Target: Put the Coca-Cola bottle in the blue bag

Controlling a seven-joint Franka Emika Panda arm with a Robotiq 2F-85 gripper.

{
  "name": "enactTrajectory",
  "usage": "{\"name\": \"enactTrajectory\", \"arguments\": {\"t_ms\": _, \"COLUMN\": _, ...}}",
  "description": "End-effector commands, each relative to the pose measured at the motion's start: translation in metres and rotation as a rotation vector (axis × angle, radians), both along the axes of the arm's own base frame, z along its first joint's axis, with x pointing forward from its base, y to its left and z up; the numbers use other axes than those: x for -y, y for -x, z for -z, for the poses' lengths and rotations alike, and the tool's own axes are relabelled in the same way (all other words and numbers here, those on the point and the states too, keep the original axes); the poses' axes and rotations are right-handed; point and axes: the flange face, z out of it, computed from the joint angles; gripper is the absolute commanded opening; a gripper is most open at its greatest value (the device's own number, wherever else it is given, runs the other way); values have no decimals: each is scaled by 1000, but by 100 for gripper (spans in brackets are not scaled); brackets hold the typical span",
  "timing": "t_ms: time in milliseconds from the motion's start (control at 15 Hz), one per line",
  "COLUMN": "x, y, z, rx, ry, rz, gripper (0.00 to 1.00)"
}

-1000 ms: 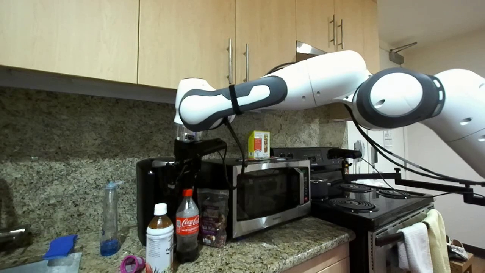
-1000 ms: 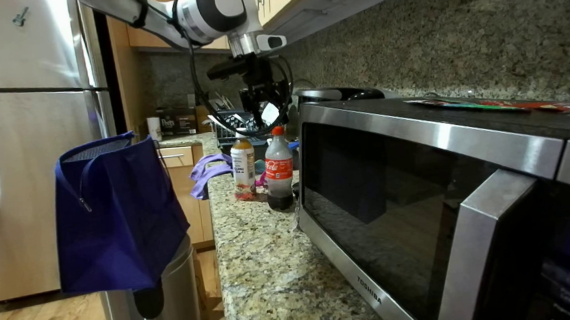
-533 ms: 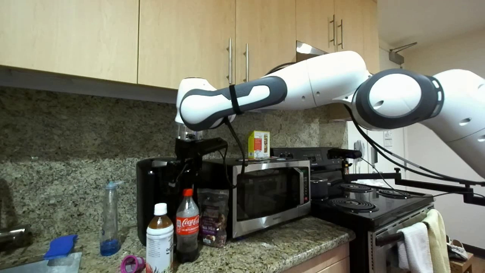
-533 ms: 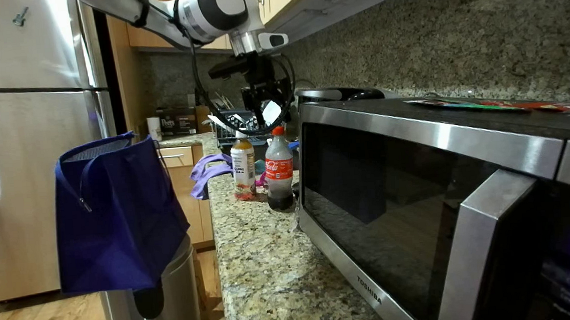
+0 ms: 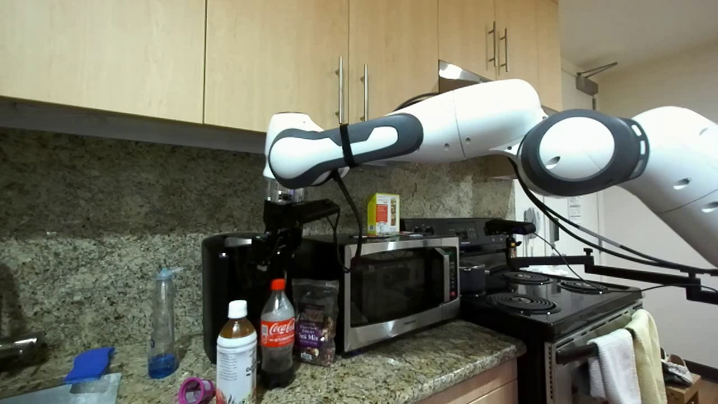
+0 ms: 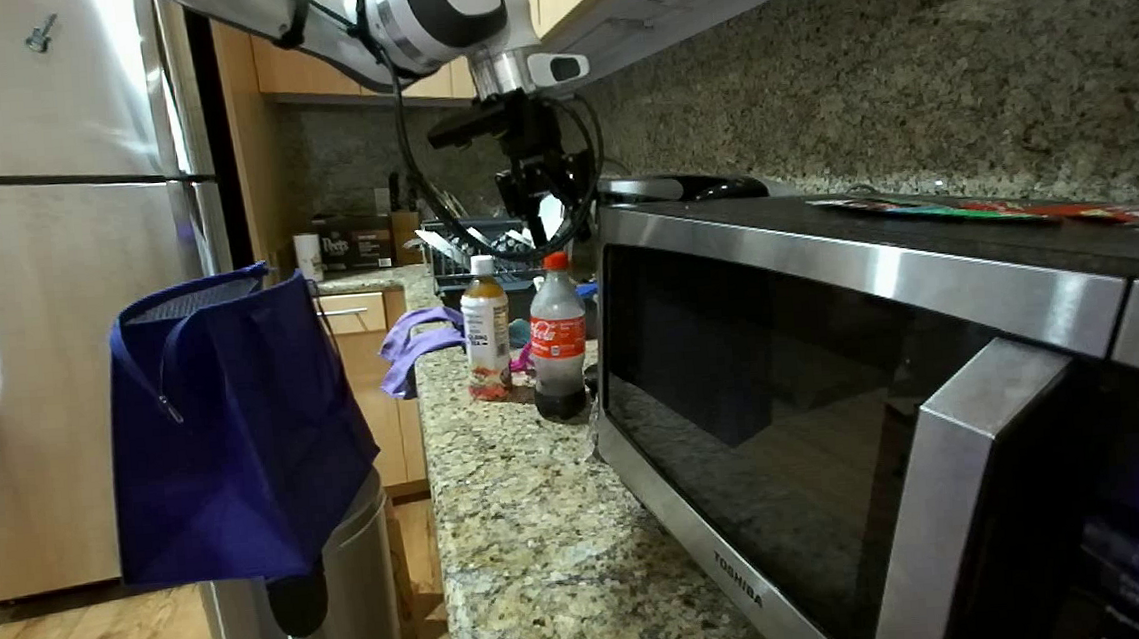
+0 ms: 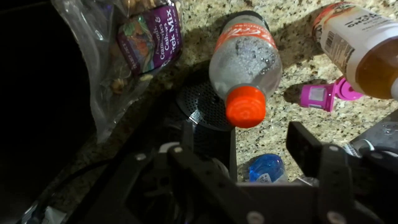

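The Coca-Cola bottle (image 5: 277, 334), with a red cap and red label, stands upright on the counter; it also shows in an exterior view (image 6: 559, 338) and in the wrist view (image 7: 245, 68). The blue bag (image 6: 227, 434) stands open at the top on a steel bin; it shows only in that exterior view. My gripper (image 7: 241, 137) is open and empty, pointing down. In the wrist view the bottle's red cap lies just beyond the gap between the fingers (image 7: 303, 149). In both exterior views the gripper is above the bottle, apart from it.
A white-labelled tea bottle (image 5: 236, 353) stands close beside the cola. A nut-mix bag (image 5: 316, 325) and the microwave (image 6: 837, 421) are on its other side. A black appliance (image 5: 224, 297) is behind. A blue-bottomed spray bottle (image 5: 162, 336) and a pink cup (image 5: 196, 390) are nearby. Cabinets (image 5: 275, 62) hang above.
The arm and gripper have moved slightly up and to the right in both exterior views, mostly in the last half second. The bottles and the bag have not moved.
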Motion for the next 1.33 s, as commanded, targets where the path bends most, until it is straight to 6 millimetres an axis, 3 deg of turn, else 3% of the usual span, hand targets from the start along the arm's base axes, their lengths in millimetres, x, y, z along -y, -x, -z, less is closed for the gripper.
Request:
{"name": "enactTrajectory", "arguments": {"t_ms": 0, "x": 2, "y": -3, "z": -8, "rx": -16, "ry": -10, "rz": 9, "gripper": 46}}
{"name": "enactTrajectory", "arguments": {"t_ms": 67, "x": 2, "y": -2, "z": -9, "rx": -20, "ry": -9, "rz": 14, "gripper": 41}}
{"name": "enactTrajectory", "arguments": {"t_ms": 133, "x": 2, "y": -2, "z": -10, "rx": -25, "ry": -2, "rz": 18, "gripper": 83}}
{"name": "enactTrajectory", "arguments": {"t_ms": 267, "x": 2, "y": -2, "z": -11, "rx": -33, "ry": -4, "rz": 21, "gripper": 80}}
{"name": "enactTrajectory", "arguments": {"t_ms": 467, "x": 2, "y": -2, "z": -12, "rx": -38, "ry": -6, "rz": 23, "gripper": 97}}
{"name": "enactTrajectory", "arguments": {"t_ms": 600, "x": 2, "y": -3, "z": -12, "rx": -41, "ry": -7, "rz": 23, "gripper": 100}}
{"name": "enactTrajectory", "arguments": {"t_ms": 1267, "x": 1, "y": 2, "z": -11, "rx": -111, "ry": -38, "rz": 21, "gripper": 100}}
